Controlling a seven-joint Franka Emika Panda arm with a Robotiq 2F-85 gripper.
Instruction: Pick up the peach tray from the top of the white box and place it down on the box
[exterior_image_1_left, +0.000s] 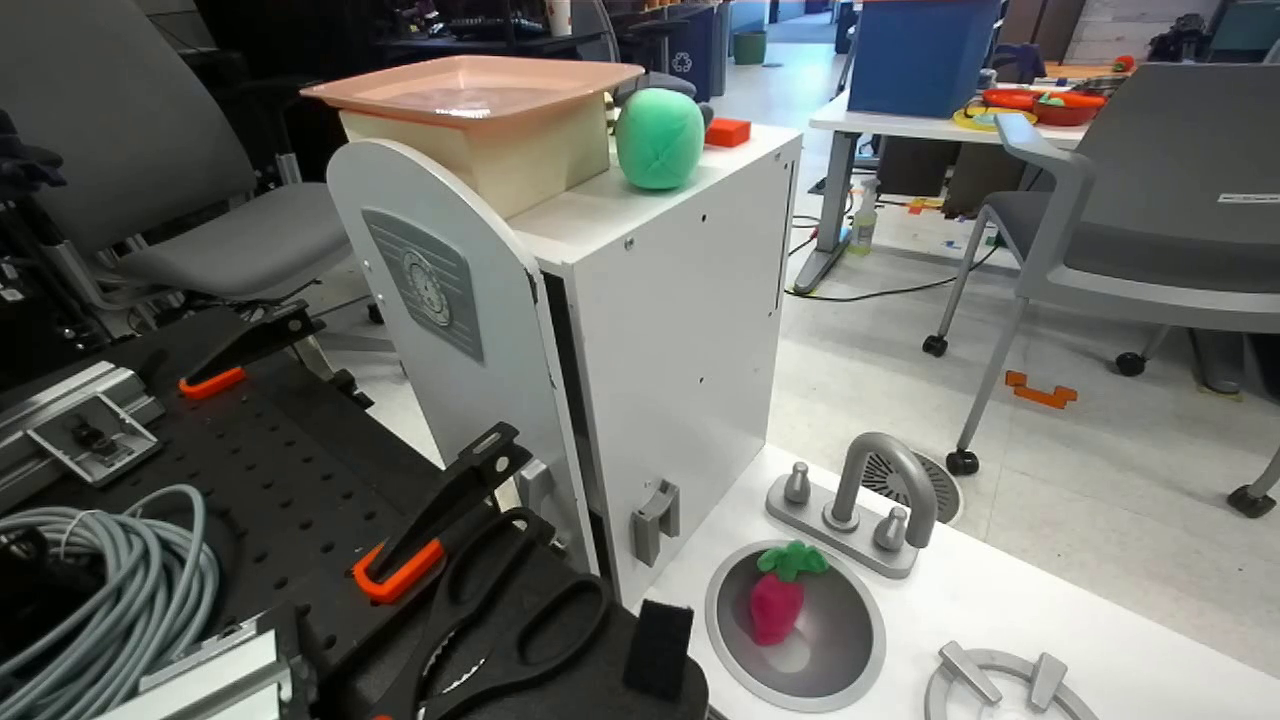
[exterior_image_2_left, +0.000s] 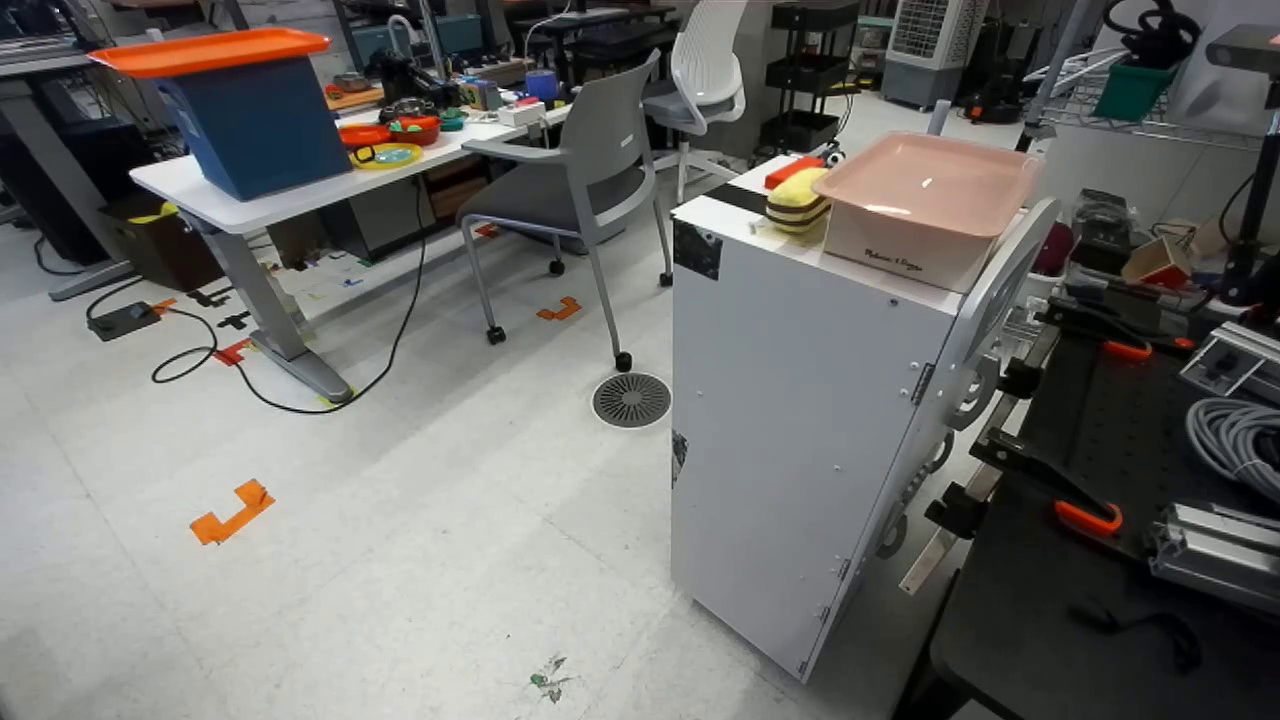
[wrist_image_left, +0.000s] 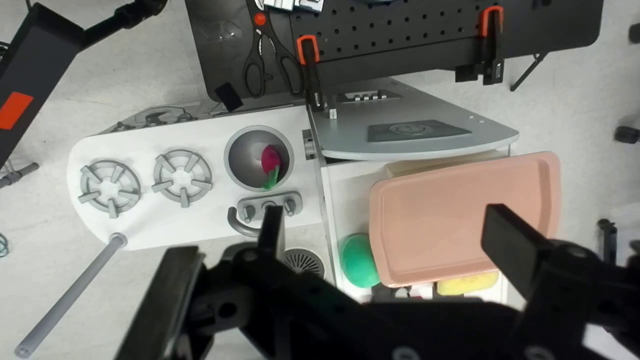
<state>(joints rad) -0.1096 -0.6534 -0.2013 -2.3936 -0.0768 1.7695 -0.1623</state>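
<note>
1. Pale floor (exterior_image_2_left: 430, 560) ran beside the upright white box (exterior_image_2_left: 785, 410).
2. Atop that box, a cream bin (exterior_image_1_left: 548, 158) bore the peach tray (wrist_image_left: 445, 217), apart from the gripper (wrist_image_left: 385, 227).
3. Jaws stood wide apart, holding nothing.
4. Wrist view: tray lay beyond the fingertips (wrist_image_left: 510, 245), offset to the picture's right of their midpoint, its long axis nearly parallel to the line between them.
5. Judgement: a sideways shift, then a reach to the rim, appeared necessary.
</note>
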